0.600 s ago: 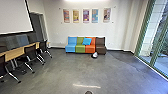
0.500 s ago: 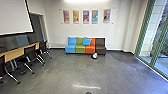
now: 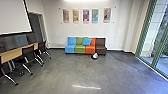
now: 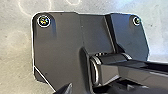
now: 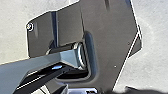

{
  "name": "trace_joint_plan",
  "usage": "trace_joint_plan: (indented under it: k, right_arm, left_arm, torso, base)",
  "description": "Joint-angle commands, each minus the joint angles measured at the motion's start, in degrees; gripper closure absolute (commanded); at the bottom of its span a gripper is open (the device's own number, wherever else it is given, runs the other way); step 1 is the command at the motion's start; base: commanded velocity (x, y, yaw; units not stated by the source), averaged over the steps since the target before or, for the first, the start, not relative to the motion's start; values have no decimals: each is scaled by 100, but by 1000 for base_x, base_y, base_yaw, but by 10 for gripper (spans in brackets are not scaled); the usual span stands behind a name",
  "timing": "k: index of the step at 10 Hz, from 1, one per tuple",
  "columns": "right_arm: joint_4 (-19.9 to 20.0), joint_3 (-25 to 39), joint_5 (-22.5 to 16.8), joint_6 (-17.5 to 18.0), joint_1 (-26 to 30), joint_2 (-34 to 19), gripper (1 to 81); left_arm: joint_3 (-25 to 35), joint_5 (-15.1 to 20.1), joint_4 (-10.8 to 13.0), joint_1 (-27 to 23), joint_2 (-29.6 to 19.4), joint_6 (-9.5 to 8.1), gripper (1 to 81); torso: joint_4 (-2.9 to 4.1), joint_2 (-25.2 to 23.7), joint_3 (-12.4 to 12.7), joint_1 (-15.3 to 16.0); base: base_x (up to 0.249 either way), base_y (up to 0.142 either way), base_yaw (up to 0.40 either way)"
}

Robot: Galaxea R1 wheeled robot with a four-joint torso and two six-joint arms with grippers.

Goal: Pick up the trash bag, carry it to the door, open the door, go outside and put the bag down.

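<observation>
On the floor in the head view, just in front of the sofa's orange and brown seats, lies a small white and dark bundle [image 3: 94, 56]; whether it is the trash bag I cannot tell. Tall glass panes in green frames, with a glass door or window [image 3: 162, 47] among them, line the right side. Low in the left wrist view the tips of my left gripper [image 4: 98, 88] stand apart, open. My right gripper [image 5: 96, 88] is likewise open, its dark tips spread at the lower edge of the right wrist view.
A blue, green, orange and brown sofa [image 3: 80, 49] stands against the far wall. Along the left are a wooden table [image 3: 11, 55] and dark chairs [image 3: 28, 53], below a projection screen [image 3: 13, 16]. Grey floor [image 3: 75, 70] stretches between them and the glass.
The head camera's picture has shifted slightly, and the chairs and table on the left sit a little nearer its edge. Nothing in the room has visibly moved.
</observation>
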Motion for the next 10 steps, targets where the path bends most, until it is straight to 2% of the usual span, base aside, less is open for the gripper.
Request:
trace_joint_plan:
  k: [1, 10]
  right_arm:
    - [-43, 39, -370, -27, 189, -44, 10]
    - [-43, 39, -370, -27, 189, -53, 10]
  left_arm:
    - [20, 316, 26, -323, -4, 1, 10]
    - [20, 316, 44, -322, 13, 1, 10]
  torso:
    - [0, 0, 0, 3]
    - [0, 0, 0, 3]
  base:
    - [154, 0, 0]
    - [192, 0, 0]
